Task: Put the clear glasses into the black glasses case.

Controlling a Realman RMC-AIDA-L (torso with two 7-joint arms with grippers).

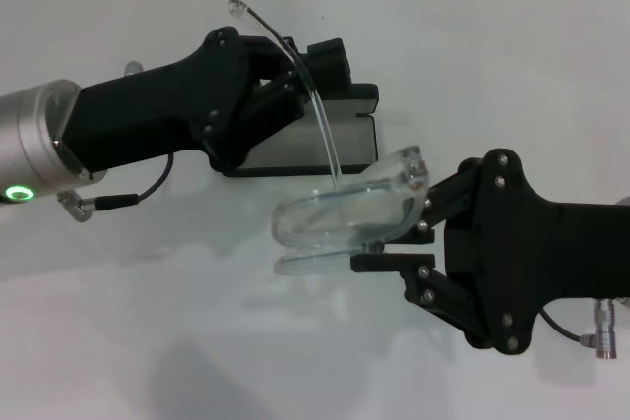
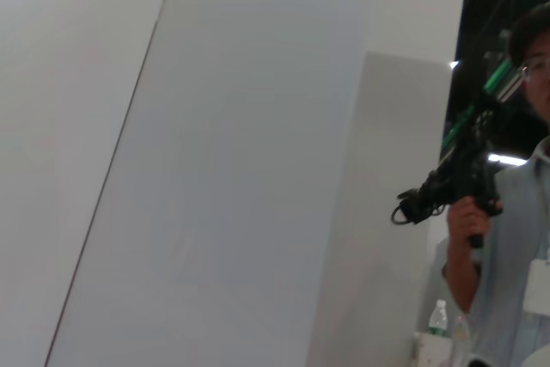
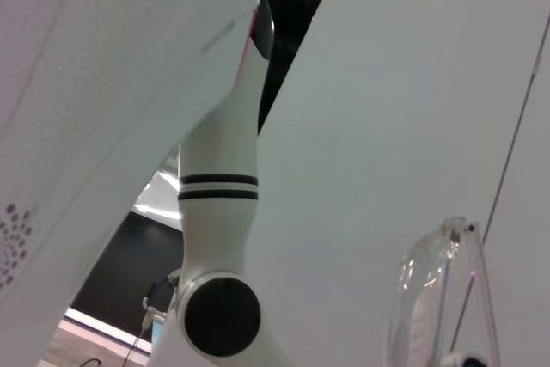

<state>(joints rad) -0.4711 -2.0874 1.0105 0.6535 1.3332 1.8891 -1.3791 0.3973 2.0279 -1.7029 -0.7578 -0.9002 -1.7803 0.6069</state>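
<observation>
The right gripper is clamped on the clear glasses, holding them above the white table, 1 thin arm curving up past the left gripper. The left gripper sits over the black glasses case, just beyond the glasses; its fingers are nearly closed.

The left arm reaches in with its pincer over the black glasses case, fingers pinched on one arm of the clear glasses. The right pincer sits just in front of the case, clamped on the lens.
</observation>
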